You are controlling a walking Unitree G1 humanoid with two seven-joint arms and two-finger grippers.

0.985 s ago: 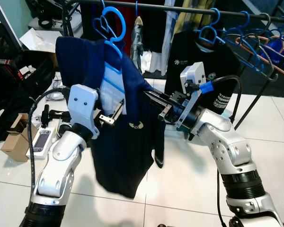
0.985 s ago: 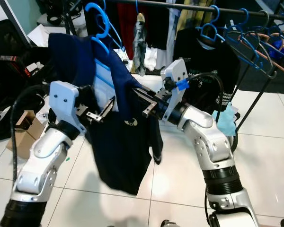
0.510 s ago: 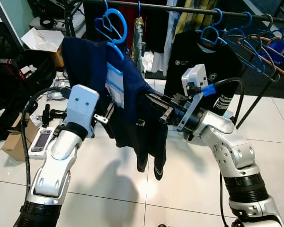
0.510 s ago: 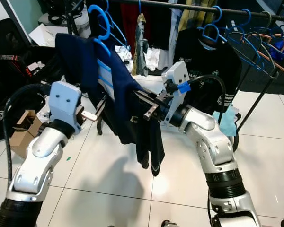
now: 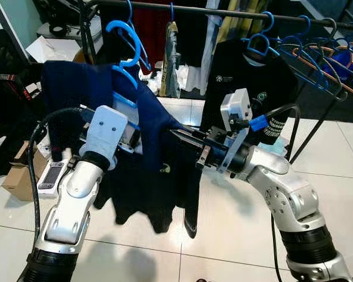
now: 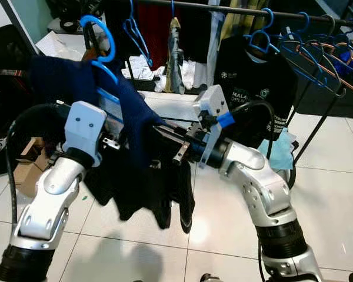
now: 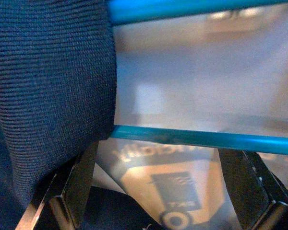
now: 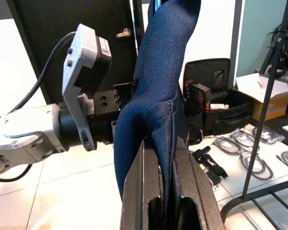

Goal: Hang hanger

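A blue plastic hanger (image 5: 125, 44) carries a navy shirt (image 5: 159, 176); its hook stands a little below the black clothes rail (image 5: 223, 12), apart from it. My left gripper (image 7: 161, 196) is open under the shirt's collar (image 7: 48, 96), and the hanger's blue lower bar (image 7: 192, 139) runs across between its two fingers (image 7: 72, 191). In the eye views the shirt leaves most of that gripper in sight. My right gripper (image 8: 165, 211) is shut on a fold of the navy shirt at its right shoulder and holds the cloth out sideways (image 5: 185, 136).
On the rail hang a black printed T-shirt (image 5: 247, 76) and several empty blue hangers (image 5: 317, 53) to the right. The rack's slanted leg (image 5: 317, 126) crosses at the right. A cardboard box (image 5: 17, 176), cables and black bags lie on the floor at left.
The hanger and shirt have shifted left and the shirt hangs spread wider. My left gripper has moved in under the collar onto the hanger's bar. The right gripper still pinches the cloth.
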